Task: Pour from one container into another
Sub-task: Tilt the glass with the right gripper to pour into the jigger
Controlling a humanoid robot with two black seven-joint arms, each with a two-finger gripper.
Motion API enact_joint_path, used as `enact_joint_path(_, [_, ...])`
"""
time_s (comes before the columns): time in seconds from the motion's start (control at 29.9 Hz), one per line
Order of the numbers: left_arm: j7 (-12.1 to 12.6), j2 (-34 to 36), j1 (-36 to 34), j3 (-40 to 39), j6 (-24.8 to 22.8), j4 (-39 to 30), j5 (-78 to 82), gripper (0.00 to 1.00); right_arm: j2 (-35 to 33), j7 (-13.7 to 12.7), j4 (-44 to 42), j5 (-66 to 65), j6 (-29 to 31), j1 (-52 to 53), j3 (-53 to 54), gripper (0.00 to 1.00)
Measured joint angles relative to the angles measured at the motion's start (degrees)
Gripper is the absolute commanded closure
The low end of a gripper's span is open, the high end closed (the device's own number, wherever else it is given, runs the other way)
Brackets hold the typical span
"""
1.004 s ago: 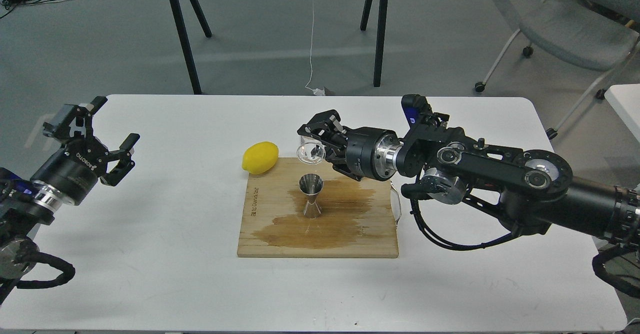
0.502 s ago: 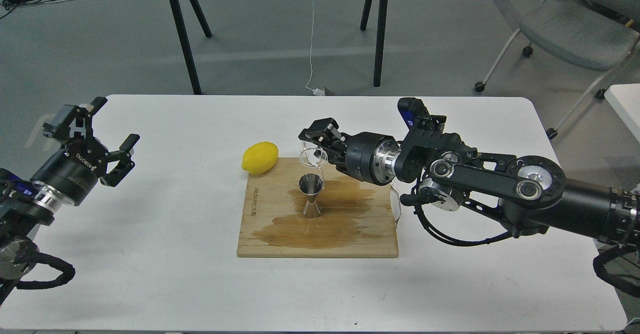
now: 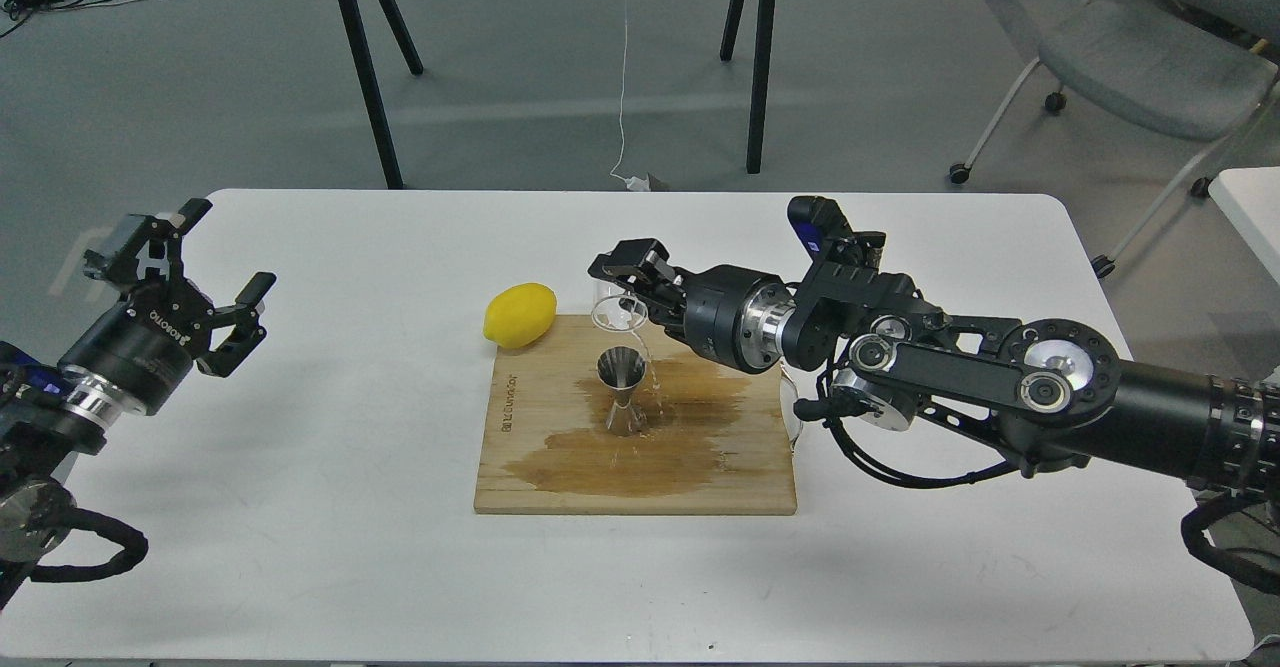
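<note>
Right gripper [image 3: 622, 282], its arm reaching leftward and roughly level, fingers closed on the clear glass tumbler [image 3: 612, 309], which is tipped above the upright steel jigger [image 3: 622, 389] on the wet wooden board [image 3: 540, 477]; the board's edge lettering is unreadable. Left gripper [image 3: 205, 267] is raised, spread, empty, marked ROBOTIQ.

The right arm reaches in from three o'clock, its wrist rolled, and the right gripper [image 3: 628, 282] points toward nine o'clock with its fingers clamped on a clear glass tumbler [image 3: 614, 309]. The left gripper [image 3: 205, 262] hangs at nine o'clock, fingers spread, holding nothing.
</note>
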Motion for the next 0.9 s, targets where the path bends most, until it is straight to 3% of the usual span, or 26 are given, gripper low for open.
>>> enact_joint_path(0.9, [0.0,0.08,0.44,0.01,0.0,0.2,-0.07,0.01,1.93,2.1,-1.28,-3.61,-0.41,0.4,-1.72,0.57])
